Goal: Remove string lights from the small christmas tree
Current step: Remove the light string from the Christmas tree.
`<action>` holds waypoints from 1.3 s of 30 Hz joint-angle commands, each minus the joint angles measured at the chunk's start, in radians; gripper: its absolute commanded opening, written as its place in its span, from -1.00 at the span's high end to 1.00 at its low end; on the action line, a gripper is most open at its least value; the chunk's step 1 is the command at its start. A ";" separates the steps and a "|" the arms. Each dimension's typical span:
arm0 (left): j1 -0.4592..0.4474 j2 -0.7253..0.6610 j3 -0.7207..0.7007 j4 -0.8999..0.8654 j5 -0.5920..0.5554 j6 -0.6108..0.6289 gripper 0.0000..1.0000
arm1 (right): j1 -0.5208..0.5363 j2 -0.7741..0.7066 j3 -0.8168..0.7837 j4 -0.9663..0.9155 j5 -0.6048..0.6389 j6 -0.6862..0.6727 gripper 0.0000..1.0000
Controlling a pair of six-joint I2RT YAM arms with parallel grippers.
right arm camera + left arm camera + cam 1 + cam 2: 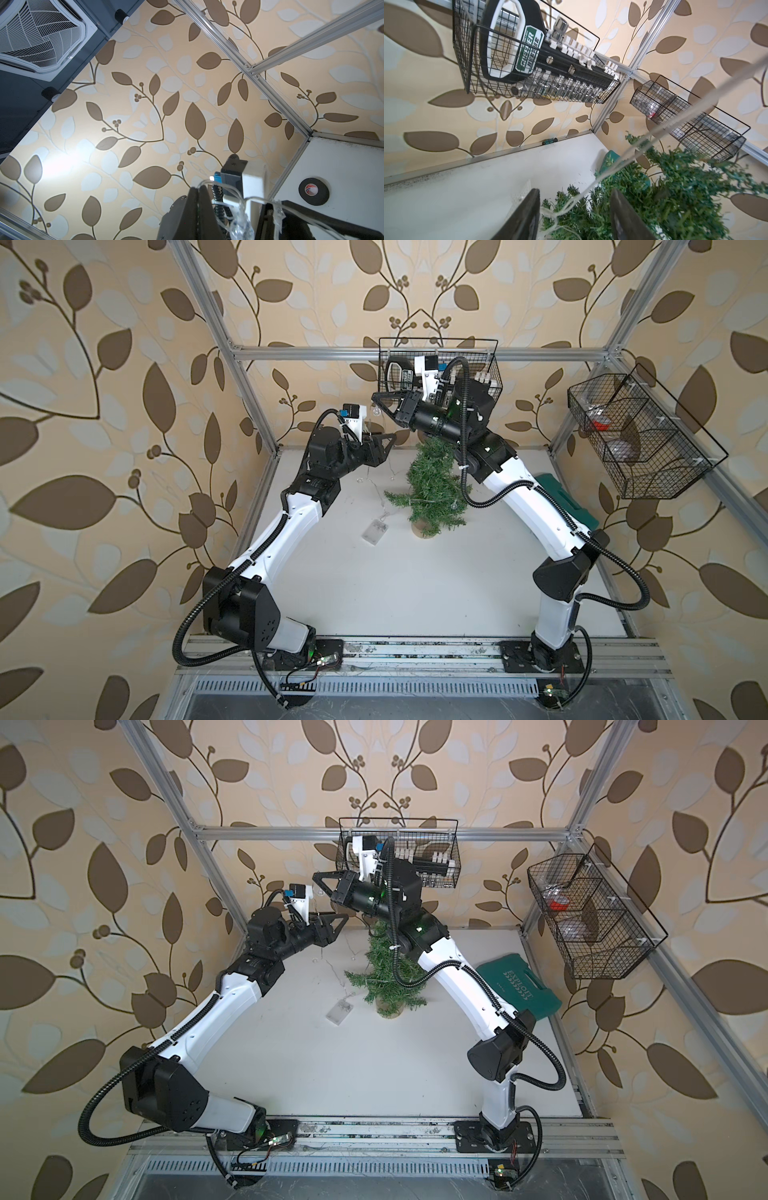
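Your right claw (375, 397), highest up, pinches the string lights (371, 529) above the small christmas tree (432, 489) on the counter (415, 593), and they run down through your spread left claw (392, 435), nearer the tree

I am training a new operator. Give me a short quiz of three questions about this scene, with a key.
1. True or false: the battery box rests on the table.
2. Which pincer is shut on the lights? A) left B) right C) neither
3. Fill in: the case on the table is ___ in colour.
Key: 1 true; 2 B, the right pincer; 3 green.
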 commanded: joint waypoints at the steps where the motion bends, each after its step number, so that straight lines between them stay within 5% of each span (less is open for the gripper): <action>1: -0.010 -0.008 0.045 0.080 -0.033 0.043 -0.09 | 0.007 -0.039 -0.024 0.011 -0.019 -0.005 1.00; 9: -0.010 0.041 0.066 0.103 -0.033 0.030 0.32 | 0.005 -0.056 -0.071 0.027 -0.015 -0.008 1.00; 16: -0.010 0.066 0.080 0.108 -0.038 0.034 0.42 | 0.002 -0.046 -0.060 0.030 -0.018 0.000 1.00; 22: -0.010 0.070 0.116 0.030 -0.061 0.054 1.00 | -0.004 -0.047 -0.074 0.029 -0.008 0.000 0.99; 29: -0.009 0.010 0.128 -0.153 -0.188 0.080 1.00 | -0.025 -0.049 -0.058 -0.021 0.040 -0.016 0.83; 34: -0.007 -0.050 0.175 -0.342 -0.230 0.092 1.00 | -0.050 -0.050 -0.042 -0.060 0.054 -0.018 0.33; 39: -0.004 -0.122 0.239 -0.536 -0.274 0.098 1.00 | -0.062 -0.051 -0.001 -0.105 0.046 -0.042 0.15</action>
